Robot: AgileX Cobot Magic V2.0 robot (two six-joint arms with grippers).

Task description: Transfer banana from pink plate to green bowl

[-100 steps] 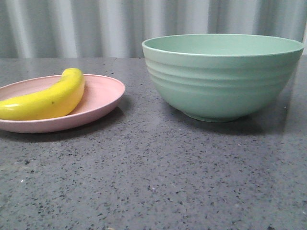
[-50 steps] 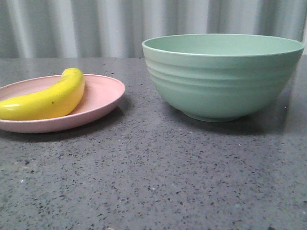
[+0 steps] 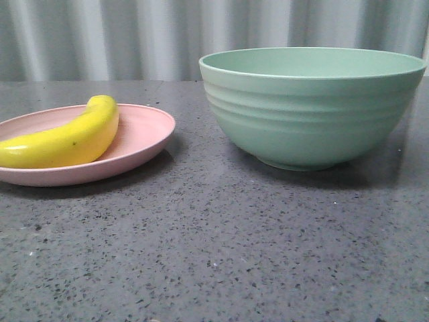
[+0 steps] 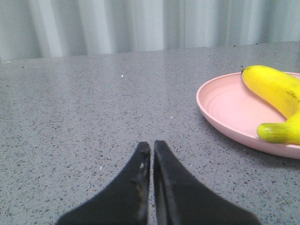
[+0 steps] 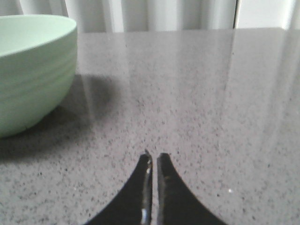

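The left tool (image 4: pixel 151 149) sits low over the table (image 4: pixel 84 103) with its two black fingers pressed almost together, only a hairline slit between them, and nothing in its grip. It is off to one side of the pink plate (image 4: pixel 225 105), apart from the rim and not touching it, so it reads as parked, not reaching. The right tool (image 5: pixel 153 160) is drawn just as narrow and just as empty, low over bare table beside the green bowl (image 5: pixel 28 70) and clear of the bowl's wall. Neither tool shows in the front view, which suggests both arms are held back from the working area between the dishes. The banana (image 3: pixel 64 137) lies on its side on the pink plate (image 3: pixel 144 127), its curve following the shallow dish and one end resting near the far rim; in the left wrist view the banana (image 4: pixel 276 98) has its greenish stem end toward the near edge of the plate. The green bowl (image 3: pixel 312 107) stands upright on its small foot, near the plate but not touching it, with what shows of its inside bare. By this layout the transfer has not begun: the left tool is the nearer one to the fruit, and it would have to spread its fingers before closing across the banana's middle.
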